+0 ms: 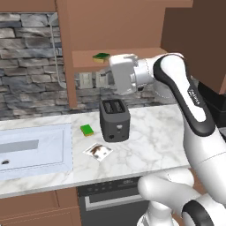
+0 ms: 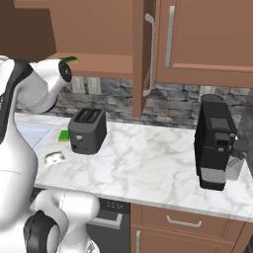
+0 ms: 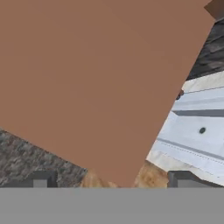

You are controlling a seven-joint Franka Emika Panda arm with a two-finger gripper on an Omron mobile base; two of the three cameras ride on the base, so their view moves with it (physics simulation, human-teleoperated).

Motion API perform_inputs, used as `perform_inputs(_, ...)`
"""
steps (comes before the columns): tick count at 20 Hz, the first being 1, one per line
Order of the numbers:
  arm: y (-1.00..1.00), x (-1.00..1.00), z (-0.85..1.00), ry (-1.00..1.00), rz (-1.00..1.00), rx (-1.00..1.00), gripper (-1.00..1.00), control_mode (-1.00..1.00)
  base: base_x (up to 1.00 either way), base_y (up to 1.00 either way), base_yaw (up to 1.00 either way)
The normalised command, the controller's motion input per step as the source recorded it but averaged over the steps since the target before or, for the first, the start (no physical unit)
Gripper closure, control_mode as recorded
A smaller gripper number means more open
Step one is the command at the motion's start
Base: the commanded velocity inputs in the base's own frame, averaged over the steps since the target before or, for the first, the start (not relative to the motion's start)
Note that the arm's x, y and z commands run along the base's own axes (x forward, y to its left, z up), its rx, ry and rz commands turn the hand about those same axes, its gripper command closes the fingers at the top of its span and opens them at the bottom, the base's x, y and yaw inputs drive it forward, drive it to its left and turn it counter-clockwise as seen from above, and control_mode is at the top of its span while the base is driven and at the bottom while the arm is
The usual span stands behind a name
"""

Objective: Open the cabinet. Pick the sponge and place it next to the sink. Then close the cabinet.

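- No readable text, brand or number anywhere right now.
- The arm's dark forearm band, back behind the claw, carries small pale lettering, too tiny and blurred to make out.

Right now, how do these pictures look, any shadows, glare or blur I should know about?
Left base view: even rendered light, no glare, no visible shadow beside the toaster, edges slightly soft. Right base view: the open cabinet interior is dim, and the coffee machine casts no visible shadow on the counter. Hand view: a flat brown panel sits close with no texture, and the sink looks skewed by the tilted camera.
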Motion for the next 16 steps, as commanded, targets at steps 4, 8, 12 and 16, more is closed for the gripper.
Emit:
perform_inputs(4, -0.29, 0.00, 0.00, 0.05, -0.24, -0.16, -1.00, -1.00, 0.00, 0.00, 0.00)
perform_inputs(8, -0.41, 0.01, 0.00, 0.07, -0.29, -0.19, -1.00, -1.00, 0.00, 0.00, 0.00)
perform_inputs(12, -0.45, 0.08, 0.00, 0.05, -0.33, -0.22, -1.00, -1.00, 0.00, 0.00, 0.00)
perform_inputs(16, -0.44, 0.26, -0.05, 0.05, -0.34, -0.25, -1.00, -1.00, 0.00, 0.00, 0.00)
